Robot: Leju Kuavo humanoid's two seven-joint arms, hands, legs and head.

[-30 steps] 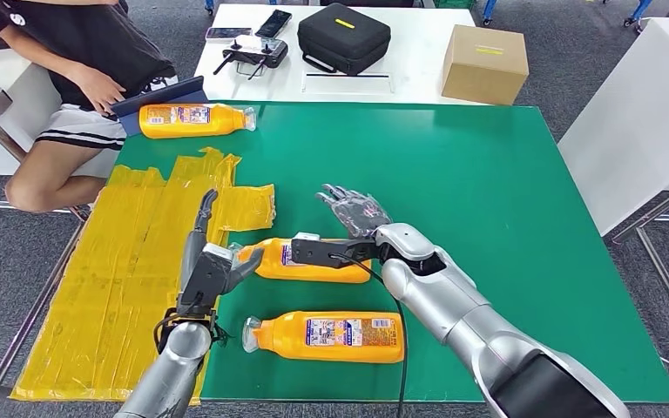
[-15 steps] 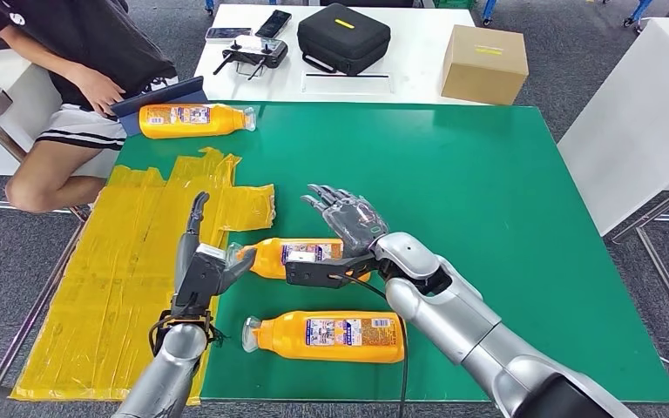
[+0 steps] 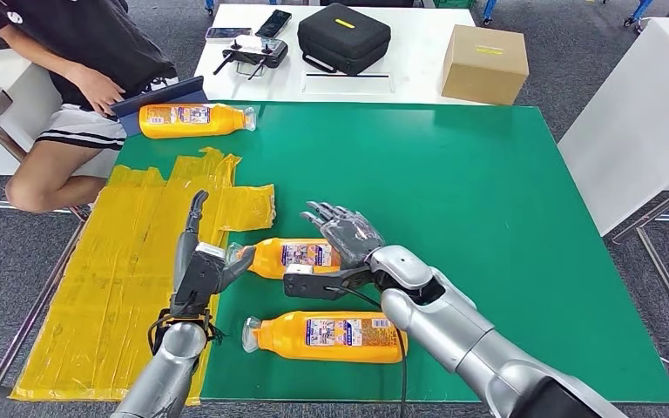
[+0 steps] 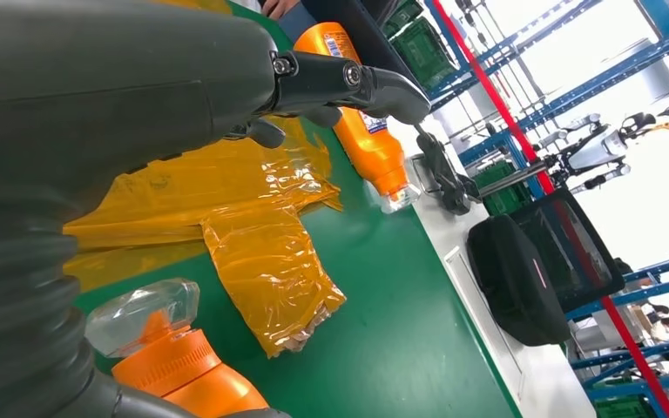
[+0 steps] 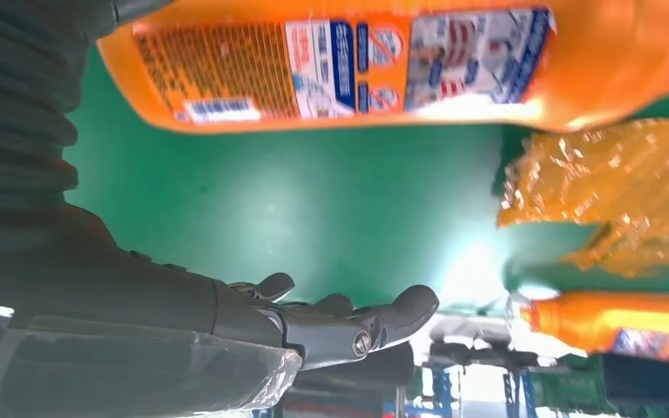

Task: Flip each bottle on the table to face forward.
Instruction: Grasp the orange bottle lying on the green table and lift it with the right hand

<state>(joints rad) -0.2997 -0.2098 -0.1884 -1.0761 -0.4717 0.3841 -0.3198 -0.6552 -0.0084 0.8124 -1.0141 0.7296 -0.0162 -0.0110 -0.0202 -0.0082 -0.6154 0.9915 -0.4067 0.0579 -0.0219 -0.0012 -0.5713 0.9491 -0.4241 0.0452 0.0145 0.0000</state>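
Two hands either end of the middle bottle (image 3: 300, 257): left hand (image 3: 199, 270) and right hand (image 3: 344, 233) both spread, empty.

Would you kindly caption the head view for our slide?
Both robot hands open around the middle orange bottle on the green table.

On the surface (image 3: 488, 192) I have three bottles lying on their sides: the near bottle (image 3: 327, 337) closest to me, the middle bottle (image 3: 292, 257) just behind it, and the far bottle (image 3: 193, 120) well apart at the back-left corner. My left hand (image 3: 200, 261) sits at the middle bottle's cap end and my right hand (image 3: 344, 239) over its other end. A crumpled plastic sheet (image 3: 131, 279) covers the left edge, and beyond the surface a white table (image 3: 418, 70) carries a case (image 3: 343, 37) and, to its right, a cardboard box (image 3: 485, 63).
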